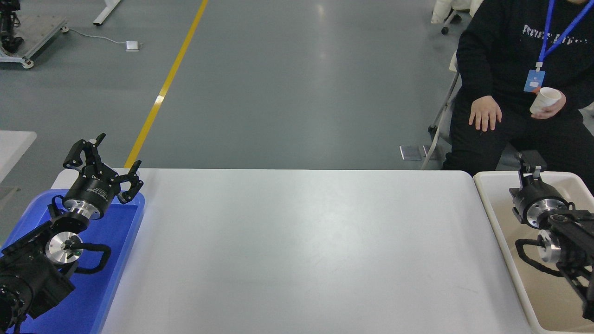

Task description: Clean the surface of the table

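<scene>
**Showing a white table between two bins**

Filling the middle of the scene, the table surface is smooth, white and rectangular with rounded far corners. A blue tray lies at its left, a beige bin at its right. A seated person holds a white cup beyond the bin. The left gripper hangs parked over the tray, fingers spread. The right gripper points away over the bin's far rim; whether its fingers are apart cannot be told.

table surface white | tray blue | bin beige | floor stripe yellow
</scene>
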Motion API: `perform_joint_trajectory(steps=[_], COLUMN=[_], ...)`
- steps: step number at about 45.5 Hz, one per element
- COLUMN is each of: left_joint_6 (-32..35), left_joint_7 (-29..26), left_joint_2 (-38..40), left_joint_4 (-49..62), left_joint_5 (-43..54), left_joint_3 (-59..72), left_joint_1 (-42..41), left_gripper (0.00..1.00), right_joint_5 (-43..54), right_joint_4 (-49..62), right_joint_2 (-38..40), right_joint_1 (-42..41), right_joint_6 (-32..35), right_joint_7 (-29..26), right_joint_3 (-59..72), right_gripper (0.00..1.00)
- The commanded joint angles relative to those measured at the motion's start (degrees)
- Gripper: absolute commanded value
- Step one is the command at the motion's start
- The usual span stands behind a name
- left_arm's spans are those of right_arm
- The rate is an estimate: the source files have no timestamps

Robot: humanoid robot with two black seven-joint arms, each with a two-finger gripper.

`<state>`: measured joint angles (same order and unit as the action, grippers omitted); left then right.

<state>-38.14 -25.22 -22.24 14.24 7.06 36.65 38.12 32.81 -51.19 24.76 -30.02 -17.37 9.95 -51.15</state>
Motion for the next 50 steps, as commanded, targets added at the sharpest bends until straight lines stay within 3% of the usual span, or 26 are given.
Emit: perform_joint_trajectory(steps=[1, 7, 18, 42, 50], left_joint_6=[0.0, 0.0, 0.0, 0.0, 0.0], left_joint_7=[0.0, 0.0, 0.0, 0.0, 0.0], left_joint_2=[0.0, 0.0, 0.0, 0.0, 0.0], left_joint_4=[0.0, 0.0, 0.0, 0.0, 0.0], left_joint_5=[0.0, 0.0, 0.1, 0.0, 0.0], left_joint_3=[0.0, 0.0, 0.0, 0.0, 0.0], left_joint_1=[0.0, 0.0, 0.0, 0.0, 0.0], left_gripper=[1.0, 1.0, 1.0, 1.0, 1.0], right_joint_5=[0.2, 0.4, 0.4, -0.5, -5.6], right_joint_4=[-4.1, -4.0, -3.4, -1.8, -0.7], right_joint_2=[-9.6, -14.3, -18.8, -20.1, -19.9], right_joint_1=[2.8, 4.6, 6.0, 7.0, 7.0], right_joint_6=[3.7, 10.1, 14.3, 14.7, 14.7], right_joint_7=[7.4, 12.4, 12.6, 12.6, 12.6], right_joint_3=[-7.9, -9.1, -10.5, -12.5, -13.6], right_gripper=[1.0, 1.0, 1.0, 1.0, 1.0])
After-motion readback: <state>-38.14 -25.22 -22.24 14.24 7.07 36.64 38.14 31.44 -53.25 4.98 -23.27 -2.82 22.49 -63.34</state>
